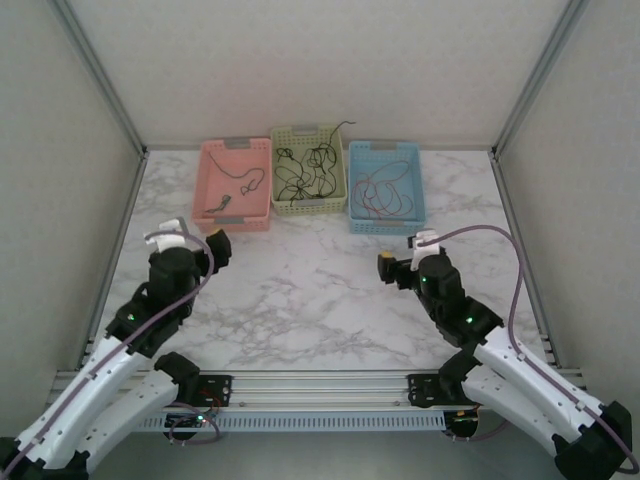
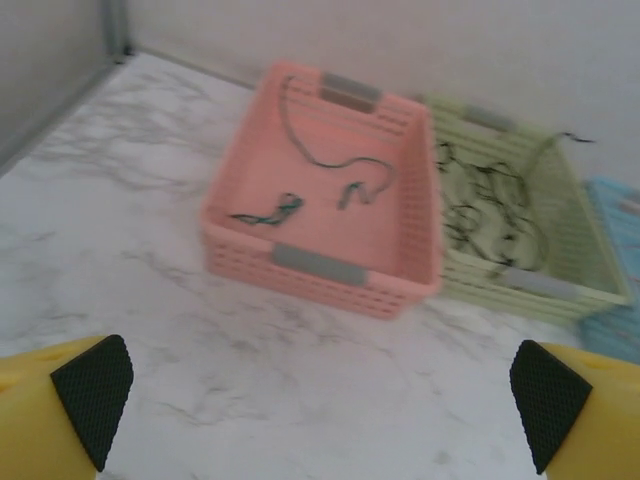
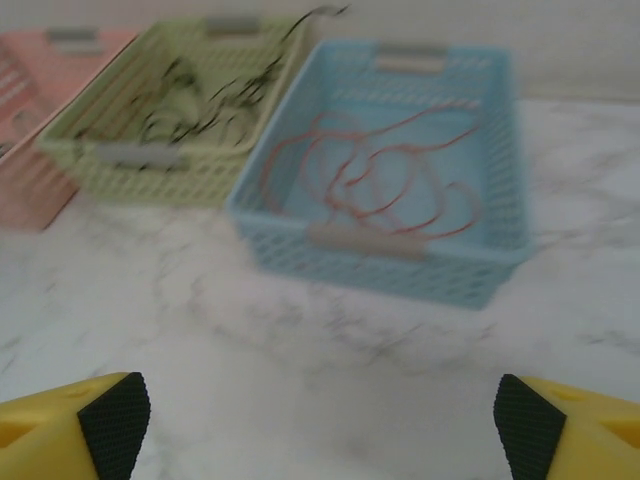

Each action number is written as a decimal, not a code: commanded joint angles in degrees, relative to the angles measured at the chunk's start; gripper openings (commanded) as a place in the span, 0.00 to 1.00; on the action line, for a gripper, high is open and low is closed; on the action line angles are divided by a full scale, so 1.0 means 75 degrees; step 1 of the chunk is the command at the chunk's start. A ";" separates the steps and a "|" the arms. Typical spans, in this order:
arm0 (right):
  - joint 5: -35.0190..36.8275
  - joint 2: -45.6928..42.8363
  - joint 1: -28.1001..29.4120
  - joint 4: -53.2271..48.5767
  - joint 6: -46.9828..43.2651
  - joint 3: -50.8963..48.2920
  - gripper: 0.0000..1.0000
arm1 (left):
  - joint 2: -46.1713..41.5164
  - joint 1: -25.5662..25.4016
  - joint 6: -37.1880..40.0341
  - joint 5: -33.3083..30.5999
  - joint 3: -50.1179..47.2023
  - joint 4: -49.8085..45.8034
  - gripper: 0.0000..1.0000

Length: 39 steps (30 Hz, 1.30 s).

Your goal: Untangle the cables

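as left gripper (image 2: 320, 400) and right gripper (image 3: 322, 420) gape empty, reach ahead into the green basket (image 1: 310, 207) and pinch one black cable (image 1: 305, 172) alone.

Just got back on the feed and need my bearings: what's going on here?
Both arms hover over the marble table, short of three baskets. The left fingers and right fingers stand wide open, holding nothing. A dark green cable lies in the pink basket, a red-orange cable is looped in the blue basket, and a black bunch sits tangled in the green basket.
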 commanded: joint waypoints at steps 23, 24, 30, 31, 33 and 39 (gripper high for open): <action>0.1937 0.4326 -0.3594 0.6782 0.0162 -0.1852 0.89 | 0.4255 0.2891 0.2467 0.0070 -0.2614 0.7694 1.00; 0.1833 0.4435 -0.3613 0.6793 0.0004 -0.1782 0.87 | 0.4406 0.2996 0.2545 0.0337 -0.2572 0.7844 1.00; 0.1232 0.5682 -0.3842 0.9225 -0.0633 -0.2123 0.87 | 0.5228 0.3231 0.2868 0.1667 -0.2281 0.8488 1.00; 0.1205 0.5704 -0.3789 0.8820 -0.0722 -0.1937 0.86 | 0.5344 0.3236 0.2913 0.1812 -0.2212 0.8543 1.00; 0.0895 0.5659 -0.3813 0.8497 -0.0766 -0.1770 0.83 | 0.5482 0.3234 0.3049 0.2040 -0.2059 0.8431 0.99; -0.0610 0.6129 -0.3769 0.8197 -0.1424 -0.1391 0.72 | 0.6240 0.3246 0.3427 0.2575 -0.2187 0.9413 0.99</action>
